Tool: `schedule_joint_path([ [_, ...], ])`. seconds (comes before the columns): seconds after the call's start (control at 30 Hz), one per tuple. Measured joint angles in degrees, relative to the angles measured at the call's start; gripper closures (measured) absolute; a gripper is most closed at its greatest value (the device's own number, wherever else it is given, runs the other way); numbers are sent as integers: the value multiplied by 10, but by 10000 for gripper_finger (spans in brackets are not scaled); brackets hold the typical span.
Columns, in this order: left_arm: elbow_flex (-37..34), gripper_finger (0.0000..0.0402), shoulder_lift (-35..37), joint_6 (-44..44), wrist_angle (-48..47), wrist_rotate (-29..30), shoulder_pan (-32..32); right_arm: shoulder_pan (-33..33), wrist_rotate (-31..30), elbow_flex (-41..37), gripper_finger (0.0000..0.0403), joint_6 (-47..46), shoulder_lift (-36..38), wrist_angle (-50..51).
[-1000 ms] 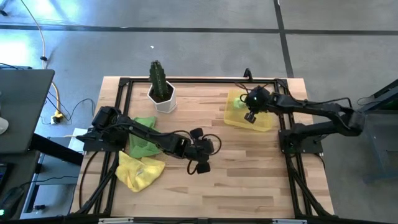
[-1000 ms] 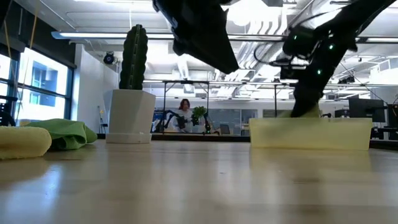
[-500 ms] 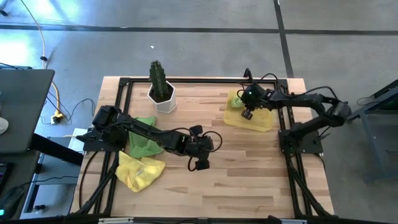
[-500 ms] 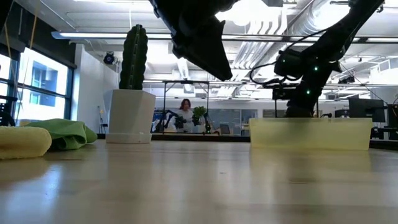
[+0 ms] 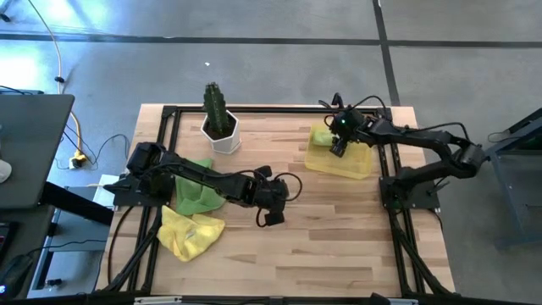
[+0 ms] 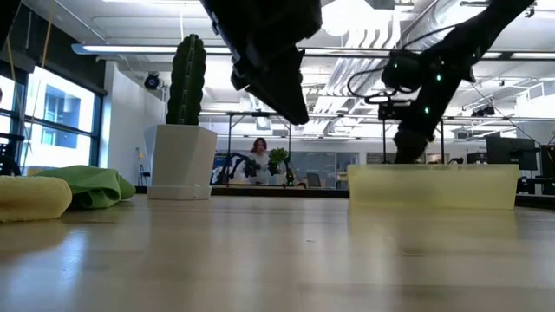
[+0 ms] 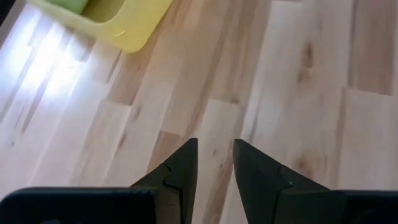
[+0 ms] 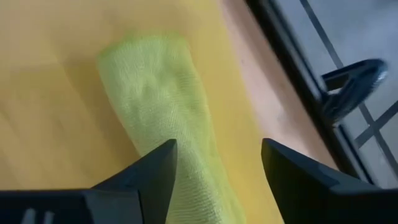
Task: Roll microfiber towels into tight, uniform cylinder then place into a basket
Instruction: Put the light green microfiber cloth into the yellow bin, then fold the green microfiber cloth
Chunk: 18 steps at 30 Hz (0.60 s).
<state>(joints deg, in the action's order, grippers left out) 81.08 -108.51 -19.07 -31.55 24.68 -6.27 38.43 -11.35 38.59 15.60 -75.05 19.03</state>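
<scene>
Parted now where a second ago shut: right gripper [image 8: 214,168] fingers [image 8: 149,171] stand wide over the rolled lime-green towel [image 8: 165,118], gripping nothing. Lies released inside the basket [image 5: 351,165], a fuzzy, nubby cylinder on smooth translucent yellow plastic with low walls. Drawn back slightly toward the left towels: left gripper [image 5: 269,213], wedge-shaped dark fingers [image 7: 180,171] a narrow gap apart, empty, above pale wood-grain table [image 5: 339,229]. Remain crumpled at the table's left side: loose green towel [image 5: 196,196] and yellow towel [image 5: 188,233], touching.
</scene>
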Motion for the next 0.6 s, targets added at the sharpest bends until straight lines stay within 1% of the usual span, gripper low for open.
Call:
schedule_joint_path([
  [0.13, 0, 311, 10, -32, -46, -4, 8, -10, 0, 27, 176, -24, 23, 47],
  [0.23, 0, 311, 32, -78, -114, -9, 9, -25, 13, 43, 176, -55, 40, 80],
  [0.37, 0, 311, 72, -170, -240, -34, 1, -53, 68, 46, 176, -81, 66, 96],
  [0.43, 1, 311, 91, -222, -307, -58, -8, -71, 103, 46, 176, -96, 79, 101],
  [0.5, 1, 311, 99, -271, -365, -100, -19, -92, 129, 46, 176, -108, 90, 101],
  [0.57, 0, 311, 101, -312, -416, -148, -32, -120, 143, 46, 176, -117, 97, 100],
  [0.6, -2, 311, 102, -325, -423, -172, -39, -133, 146, 46, 176, -122, 99, 99],
])
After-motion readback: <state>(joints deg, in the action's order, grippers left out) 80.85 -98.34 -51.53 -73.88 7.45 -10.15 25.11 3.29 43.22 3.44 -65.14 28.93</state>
